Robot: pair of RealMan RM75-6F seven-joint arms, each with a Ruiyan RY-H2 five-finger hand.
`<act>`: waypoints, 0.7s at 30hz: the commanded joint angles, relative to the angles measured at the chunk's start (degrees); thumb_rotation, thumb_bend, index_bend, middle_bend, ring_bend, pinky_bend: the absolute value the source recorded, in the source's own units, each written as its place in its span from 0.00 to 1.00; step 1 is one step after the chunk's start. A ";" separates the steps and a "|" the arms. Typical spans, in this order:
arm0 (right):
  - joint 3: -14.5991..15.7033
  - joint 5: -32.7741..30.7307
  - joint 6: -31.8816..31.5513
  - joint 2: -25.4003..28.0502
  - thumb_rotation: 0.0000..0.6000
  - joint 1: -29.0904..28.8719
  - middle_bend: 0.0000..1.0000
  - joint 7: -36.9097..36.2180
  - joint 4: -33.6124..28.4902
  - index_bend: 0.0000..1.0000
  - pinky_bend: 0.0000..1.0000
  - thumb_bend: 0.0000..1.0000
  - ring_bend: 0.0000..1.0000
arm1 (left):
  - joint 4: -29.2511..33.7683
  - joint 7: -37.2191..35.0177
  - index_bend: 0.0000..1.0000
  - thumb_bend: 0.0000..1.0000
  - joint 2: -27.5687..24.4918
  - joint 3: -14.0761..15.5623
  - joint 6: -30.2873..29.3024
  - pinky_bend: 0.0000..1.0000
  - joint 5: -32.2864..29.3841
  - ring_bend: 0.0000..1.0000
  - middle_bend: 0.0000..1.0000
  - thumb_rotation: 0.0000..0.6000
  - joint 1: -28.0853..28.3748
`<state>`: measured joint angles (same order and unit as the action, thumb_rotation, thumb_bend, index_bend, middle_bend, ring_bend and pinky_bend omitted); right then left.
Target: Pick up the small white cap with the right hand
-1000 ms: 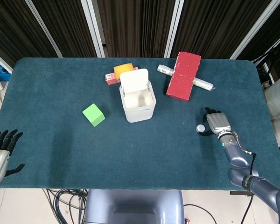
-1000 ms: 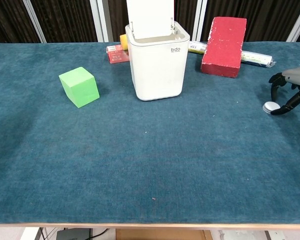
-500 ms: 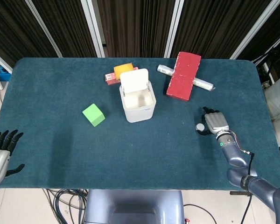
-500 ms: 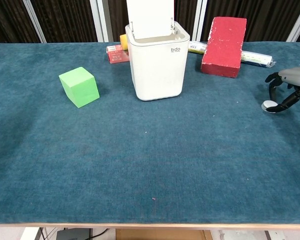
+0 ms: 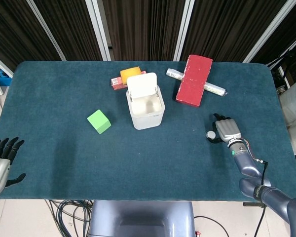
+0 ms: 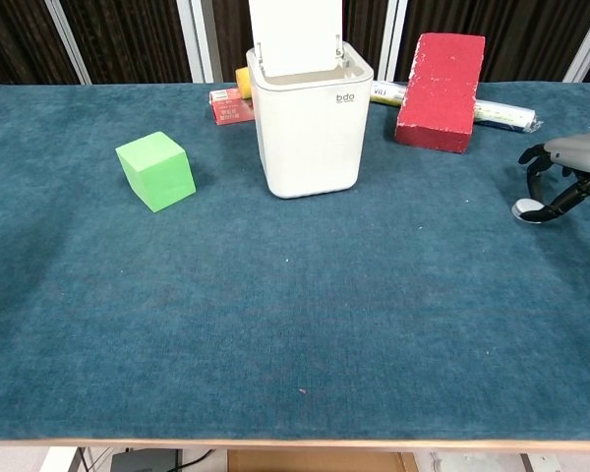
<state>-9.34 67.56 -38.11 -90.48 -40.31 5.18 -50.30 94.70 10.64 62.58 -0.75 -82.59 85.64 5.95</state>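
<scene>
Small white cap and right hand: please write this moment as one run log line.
phase: grasping | right hand: fingers curled over small white cap, cap low at the table | left hand: idle, open, table edge

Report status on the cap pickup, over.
Right hand over the small white cap, fingers curled around it, cap low at the table. Left hand open, idle at table edge. Nothing in the way.

Matt teal cloth table [image 5: 64,148], glossy plastic bin [image 6: 310,128]
</scene>
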 commanded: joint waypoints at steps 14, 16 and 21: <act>-7.65 0.54 -11.36 13.09 1.00 0.32 0.14 -2.12 -19.10 0.53 0.25 0.27 0.16 | 0.13 -0.33 0.17 0.16 -0.18 -0.04 -0.03 0.01 -0.12 0.03 0.14 1.00 -0.03; -9.02 -0.32 -11.59 14.95 1.00 -0.31 0.14 -1.17 -21.57 0.53 0.25 0.26 0.16 | 0.18 -0.55 0.17 0.16 -0.28 -0.07 -0.10 0.01 -0.12 0.03 0.14 1.00 -0.06; -12.31 -3.84 -9.59 18.09 1.00 -3.50 0.14 2.37 -26.07 0.53 0.25 0.26 0.16 | 0.19 -0.94 0.17 0.16 -0.44 -0.08 -0.08 0.01 -0.20 0.03 0.14 1.00 -0.08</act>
<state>-20.37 65.58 -48.79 -73.54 -42.22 5.85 -74.66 94.87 9.73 62.16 -0.83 -82.68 85.44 5.86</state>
